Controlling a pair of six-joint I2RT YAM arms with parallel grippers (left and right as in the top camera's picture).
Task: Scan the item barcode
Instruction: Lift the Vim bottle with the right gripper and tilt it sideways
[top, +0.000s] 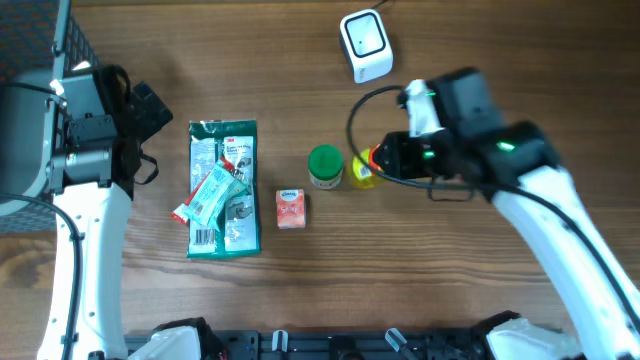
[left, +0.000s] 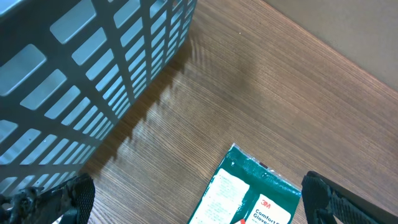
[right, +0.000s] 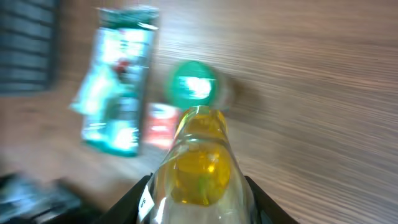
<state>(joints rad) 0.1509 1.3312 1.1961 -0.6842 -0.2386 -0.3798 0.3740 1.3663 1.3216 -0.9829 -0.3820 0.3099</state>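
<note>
A clear bottle of yellow liquid (right: 198, 162) sits between the fingers of my right gripper (right: 198, 200), which is shut on it. From overhead only the bottle's yellow end (top: 362, 170) shows, just left of the right gripper (top: 380, 160) and beside a green-lidded jar (top: 325, 166). No barcode is readable; only a small white label shows on the bottle's left side. The white scanner (top: 365, 45) stands at the back of the table, above the bottle. My left gripper (left: 199, 202) hangs open over the top edge of a green 3M glove pack (left: 258, 193), holding nothing.
The glove pack (top: 224, 190) lies flat with a teal and red packet (top: 208, 195) across it. A small orange box (top: 290, 208) stands to its right. A grey slatted basket (left: 81, 68) fills the far left corner, close to the left arm.
</note>
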